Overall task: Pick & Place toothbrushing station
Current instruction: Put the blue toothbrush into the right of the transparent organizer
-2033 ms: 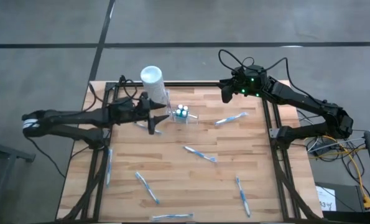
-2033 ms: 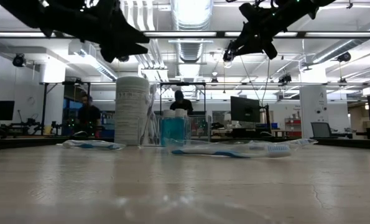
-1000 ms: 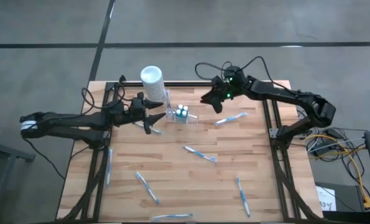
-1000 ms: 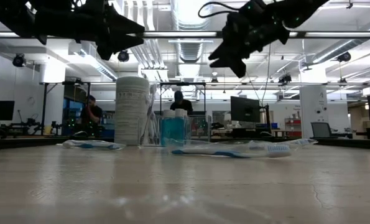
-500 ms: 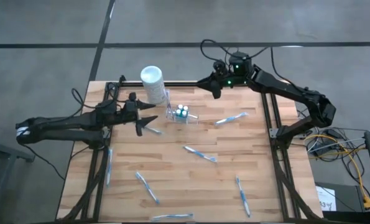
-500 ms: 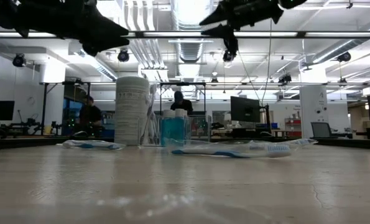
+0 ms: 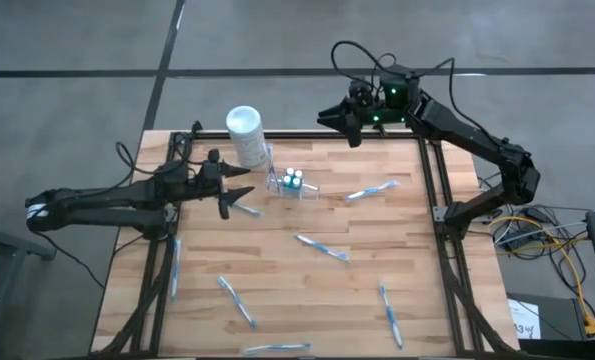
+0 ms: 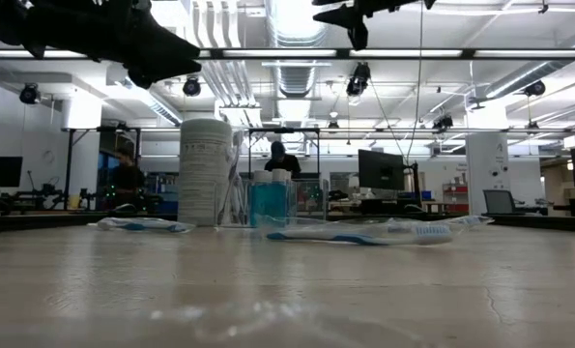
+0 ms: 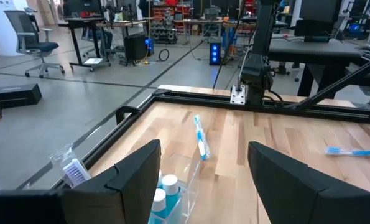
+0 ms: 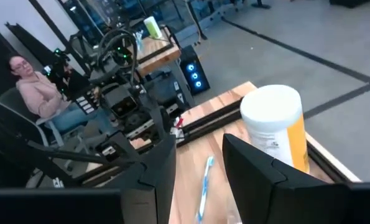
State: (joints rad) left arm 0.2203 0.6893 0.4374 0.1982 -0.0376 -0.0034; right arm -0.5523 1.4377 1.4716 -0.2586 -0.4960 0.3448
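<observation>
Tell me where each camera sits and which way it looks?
High view: above, looking straight down at the table; both arms show, left gripper and right gripper.
Low view: at tabletop height, looking across into the room; arms hang overhead.
Left wrist view: on the left arm, past its open fingers toward the toothbrushing station.
Right wrist view: on the right arm, facing the white cylinder and a seated person.
High and low views share the white cylinder and station.

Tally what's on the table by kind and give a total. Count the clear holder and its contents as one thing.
Loose toothbrushes: 7
White cylindrical container: 1
Clear holder, with small blue bottles inside: 1
Total: 9
</observation>
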